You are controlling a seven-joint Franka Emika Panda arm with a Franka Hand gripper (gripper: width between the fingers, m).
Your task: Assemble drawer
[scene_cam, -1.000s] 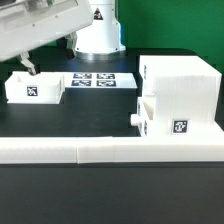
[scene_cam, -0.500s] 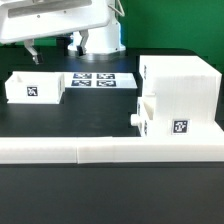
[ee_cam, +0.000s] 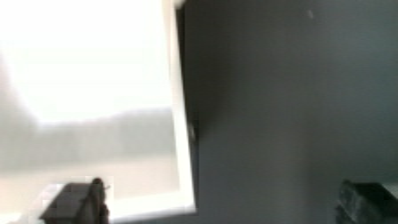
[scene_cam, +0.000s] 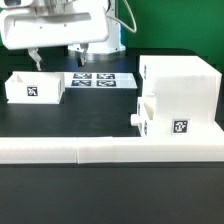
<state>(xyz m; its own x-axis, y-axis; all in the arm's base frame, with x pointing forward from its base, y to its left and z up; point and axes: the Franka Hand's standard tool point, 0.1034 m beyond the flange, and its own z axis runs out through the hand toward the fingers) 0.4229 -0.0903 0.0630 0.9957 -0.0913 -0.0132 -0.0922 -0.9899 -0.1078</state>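
On the dark tabletop (scene_cam: 70,118), the drawer parts lie in two groups. The tall boxy case (scene_cam: 180,90) stands at the exterior view's right, its front face carrying a square tag low down. One small tray (scene_cam: 148,117) sits against the case's near left corner, knob (scene_cam: 132,118) pointing toward the exterior view's left; whether it is partly slid into the case cannot be told. The other tray (scene_cam: 34,88) rests apart at the exterior view's left, open side up, tag on its front wall.

Between the loose tray and the case lies the marker board (scene_cam: 104,80), flat and just beside the tray's right edge. A long low white rail (scene_cam: 110,150) runs across the front of the tabletop, touching the case's base at its right end. A broad bare strip of tabletop stays open between the rail and the loose tray, and between that tray and the knobbed one.

The gripper (scene_cam: 36,55) hangs above the loose tray's right edge, clear of its rim. In the wrist view the two fingers (ee_cam: 75,200) stand widely spread with nothing between them; below them a bright white surface (ee_cam: 89,100) ends in a straight edge against the dark tabletop.
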